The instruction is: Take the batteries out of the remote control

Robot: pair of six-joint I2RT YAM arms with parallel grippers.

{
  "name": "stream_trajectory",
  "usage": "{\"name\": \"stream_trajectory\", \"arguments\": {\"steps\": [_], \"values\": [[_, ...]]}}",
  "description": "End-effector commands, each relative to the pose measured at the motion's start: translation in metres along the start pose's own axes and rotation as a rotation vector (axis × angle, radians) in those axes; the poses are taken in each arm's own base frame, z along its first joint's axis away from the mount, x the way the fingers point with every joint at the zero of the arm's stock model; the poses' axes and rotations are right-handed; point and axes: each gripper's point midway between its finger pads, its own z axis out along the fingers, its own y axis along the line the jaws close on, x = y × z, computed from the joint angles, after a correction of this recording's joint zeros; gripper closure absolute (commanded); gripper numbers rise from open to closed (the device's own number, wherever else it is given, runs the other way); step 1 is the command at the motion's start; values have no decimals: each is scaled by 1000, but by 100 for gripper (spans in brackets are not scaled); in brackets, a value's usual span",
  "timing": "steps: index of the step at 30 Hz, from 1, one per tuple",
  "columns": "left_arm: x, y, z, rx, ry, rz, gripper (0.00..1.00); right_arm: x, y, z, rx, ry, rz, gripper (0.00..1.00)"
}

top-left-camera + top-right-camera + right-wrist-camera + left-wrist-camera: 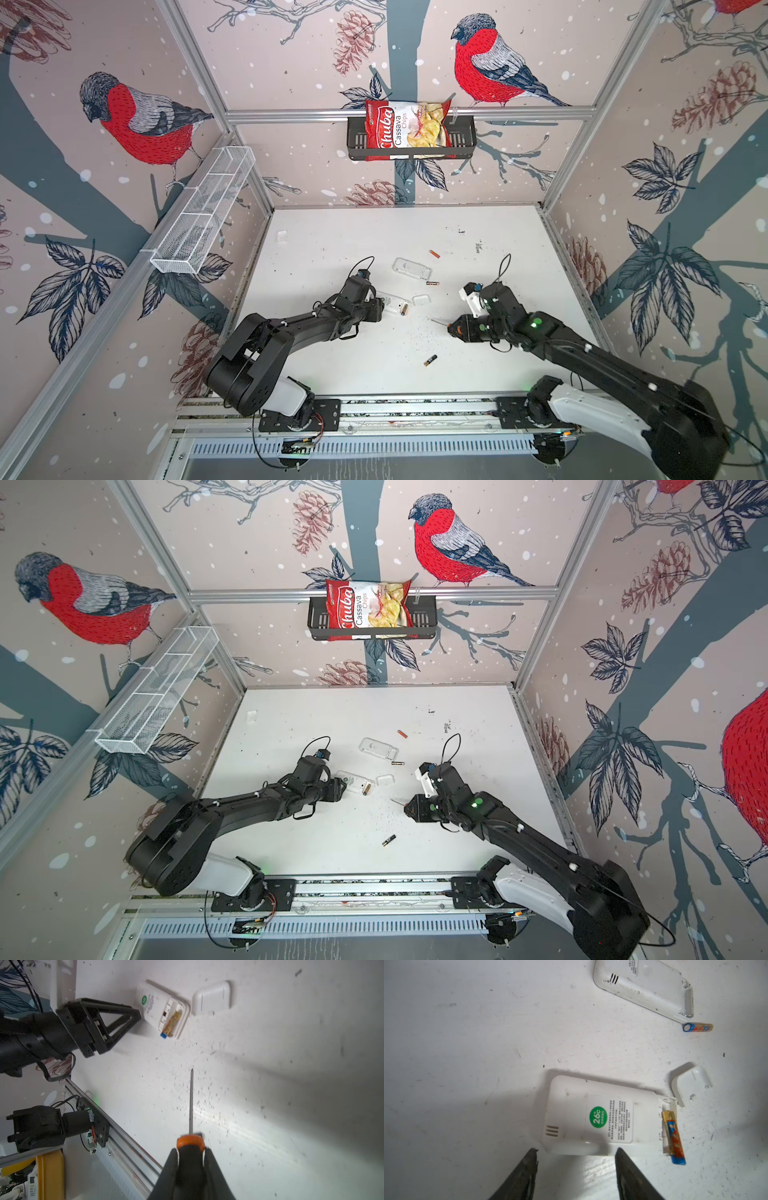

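A white remote control (602, 1118) lies back-up with a green sticker and its compartment uncovered. One battery (672, 1134) sits in it, its blue end sticking out past the edge. My left gripper (576, 1151) is open, its tips just short of the remote's closed end and holding nothing. Both top views show this remote (388, 303) (352, 780) in front of the left gripper (377, 309) (343, 788). Loose batteries lie on the table (432, 283) (434, 254) (430, 360). My right gripper (191, 1150) is shut on an orange-and-black screwdriver (191, 1101), whose tip points toward the remote from a distance.
A detached battery cover (691, 1082) (420, 299) lies beside the open compartment. A second white remote (643, 987) (411, 268) lies farther back with a battery (697, 1027) at its end. Dark specks litter the table (270, 1084). A wall basket (357, 141) holds a chips bag.
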Motion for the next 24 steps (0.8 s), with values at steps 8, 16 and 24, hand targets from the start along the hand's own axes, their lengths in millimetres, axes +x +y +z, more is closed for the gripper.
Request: {"name": "stream_trajectory", "arguments": {"steps": [8, 16, 24], "values": [[-3, -3, -1, 14, -7, -5, 38, 16, 11, 7, -48, 35, 24, 100], [-4, -4, -2, 12, -6, -6, 40, -26, 35, 26, -134, -10, -44, 100], [-6, -4, -2, 13, -13, -7, 40, -37, 40, 50, -172, 8, -62, 100]]}}
